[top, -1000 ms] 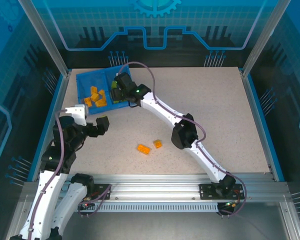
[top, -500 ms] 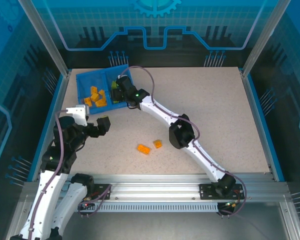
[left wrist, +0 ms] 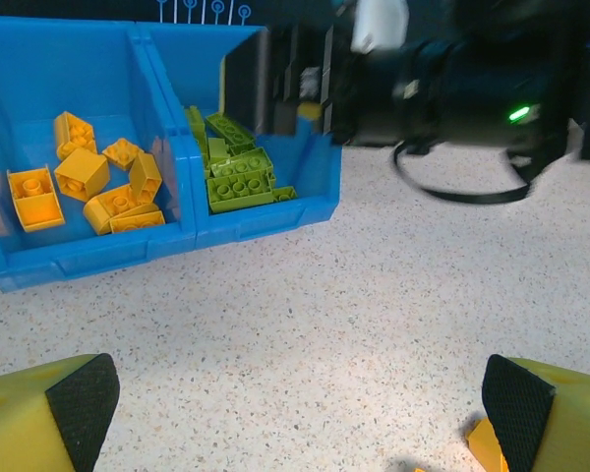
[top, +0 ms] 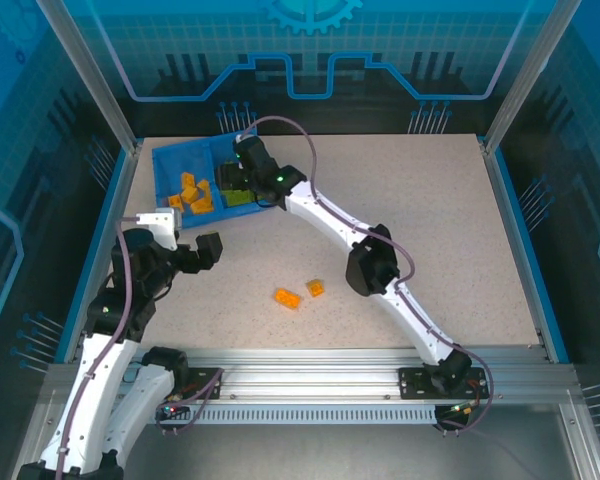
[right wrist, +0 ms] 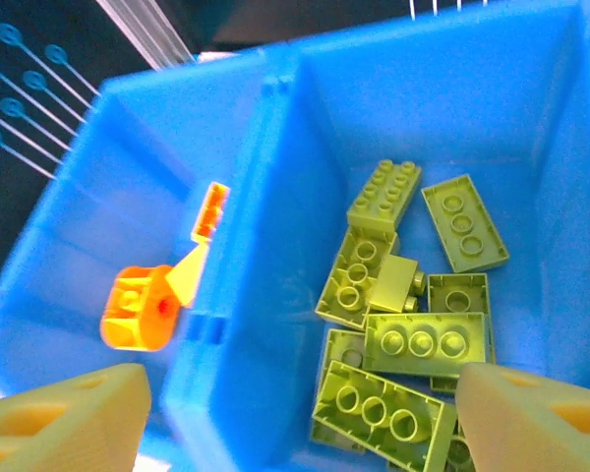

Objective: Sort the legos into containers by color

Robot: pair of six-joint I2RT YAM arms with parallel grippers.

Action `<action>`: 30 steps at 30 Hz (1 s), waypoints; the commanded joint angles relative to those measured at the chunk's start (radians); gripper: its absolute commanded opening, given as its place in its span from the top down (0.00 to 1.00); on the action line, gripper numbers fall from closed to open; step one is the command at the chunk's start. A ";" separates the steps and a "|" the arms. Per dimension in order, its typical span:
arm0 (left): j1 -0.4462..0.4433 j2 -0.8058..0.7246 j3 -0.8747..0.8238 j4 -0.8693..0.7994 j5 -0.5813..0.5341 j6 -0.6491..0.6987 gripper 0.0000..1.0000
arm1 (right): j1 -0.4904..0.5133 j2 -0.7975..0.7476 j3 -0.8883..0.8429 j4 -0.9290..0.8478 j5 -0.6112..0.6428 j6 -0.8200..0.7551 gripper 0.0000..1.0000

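The blue tray [top: 166,163] lies at the table's far left, with orange legos [top: 192,193] in its left container and green legos [top: 242,197] in its right one. My right gripper [top: 232,180] hovers over the tray, open and holding nothing. From its wrist I look down on the divider [right wrist: 265,265], the green legos [right wrist: 413,334] and a blurred orange lego [right wrist: 138,307] on the left side. Two orange legos [top: 287,298] [top: 315,288] lie mid-table. My left gripper [top: 185,240] is open and empty over bare table in front of the tray [left wrist: 256,221].
The right arm [top: 370,265] stretches diagonally across the table from its base to the tray. In the left wrist view an orange lego [left wrist: 484,444] sits by my right fingertip [left wrist: 516,403]. Raised blue edges border the table.
The right wrist has shifted a little toward the tray's far side. The left arm has barely moved, and the two loose orange legos stay put.
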 commanded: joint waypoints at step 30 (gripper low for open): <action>-0.591 0.501 -0.015 -0.109 -0.042 -1.374 0.01 | -0.126 -1.505 -1.529 -0.193 -0.298 -0.075 0.00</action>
